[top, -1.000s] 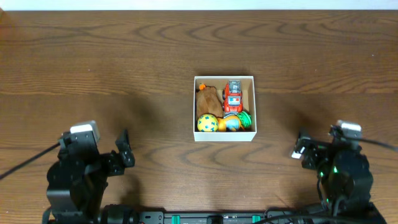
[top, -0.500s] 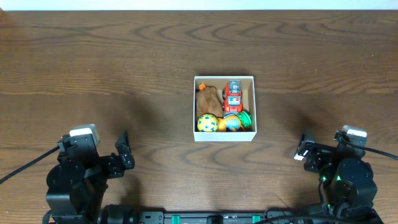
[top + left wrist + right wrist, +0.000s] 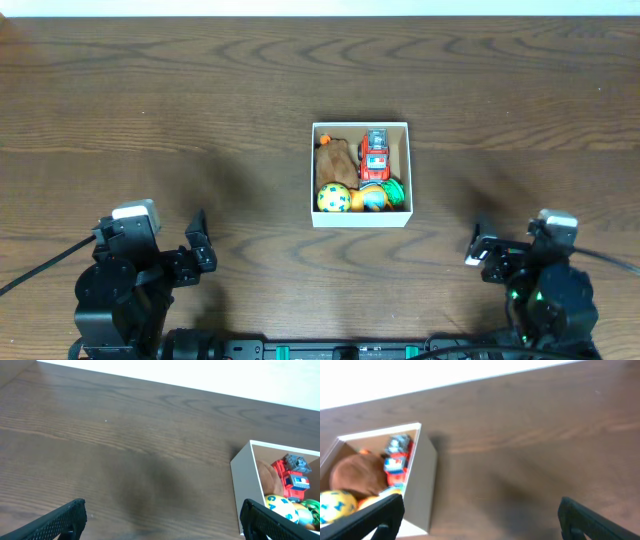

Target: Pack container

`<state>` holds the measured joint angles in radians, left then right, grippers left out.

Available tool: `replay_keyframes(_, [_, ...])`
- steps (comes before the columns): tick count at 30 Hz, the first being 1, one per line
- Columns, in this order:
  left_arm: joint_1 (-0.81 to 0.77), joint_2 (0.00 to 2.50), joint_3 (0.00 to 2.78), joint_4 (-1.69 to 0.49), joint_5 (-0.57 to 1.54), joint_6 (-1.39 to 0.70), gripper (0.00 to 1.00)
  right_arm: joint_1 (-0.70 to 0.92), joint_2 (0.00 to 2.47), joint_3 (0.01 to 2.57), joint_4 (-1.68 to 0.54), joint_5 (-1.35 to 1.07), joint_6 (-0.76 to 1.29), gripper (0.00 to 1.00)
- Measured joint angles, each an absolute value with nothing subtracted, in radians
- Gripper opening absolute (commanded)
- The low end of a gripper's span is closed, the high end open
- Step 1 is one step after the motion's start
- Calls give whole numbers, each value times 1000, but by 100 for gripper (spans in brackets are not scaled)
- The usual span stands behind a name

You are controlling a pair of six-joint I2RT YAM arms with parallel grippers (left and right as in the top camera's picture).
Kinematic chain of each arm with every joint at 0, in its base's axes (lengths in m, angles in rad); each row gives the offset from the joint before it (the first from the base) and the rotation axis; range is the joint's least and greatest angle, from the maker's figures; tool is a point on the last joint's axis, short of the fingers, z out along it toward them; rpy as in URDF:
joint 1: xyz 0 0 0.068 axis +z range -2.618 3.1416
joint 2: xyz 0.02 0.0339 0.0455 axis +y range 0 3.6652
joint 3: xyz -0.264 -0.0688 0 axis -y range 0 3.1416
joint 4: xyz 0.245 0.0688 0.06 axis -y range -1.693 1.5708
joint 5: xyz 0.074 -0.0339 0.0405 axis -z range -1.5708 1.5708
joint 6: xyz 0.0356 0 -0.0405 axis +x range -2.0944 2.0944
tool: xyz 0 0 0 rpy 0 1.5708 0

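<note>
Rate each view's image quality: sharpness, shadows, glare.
Overhead: sharp and evenly lit, with soft dark shadows on the table either side of the container. Left wrist: crisp wood grain, a diffuse shadow left of the container, white background blown out. Right wrist: blurred throughout, the red toy truck smeared.

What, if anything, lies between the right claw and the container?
Nothing visible. In the overhead view only bare table separates the right claw from the container. The right wrist view shows open wood right up to its white wall.
</note>
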<state>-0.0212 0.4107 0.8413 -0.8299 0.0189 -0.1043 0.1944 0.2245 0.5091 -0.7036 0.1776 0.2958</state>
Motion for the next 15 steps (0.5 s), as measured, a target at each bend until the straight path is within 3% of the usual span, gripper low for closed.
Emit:
replay_keyframes(6, [-21,411,841,-830,19,-104,98,141,40,276,-396,88,236,99])
replay_keyframes(12, [-21,410,841,-830,19,-104,98,92,13,82,-59,58,187,99])
replay_keyframes(15, [-22,411,841,-830,19,-104,98,88,12,26,-51,52,162,99])
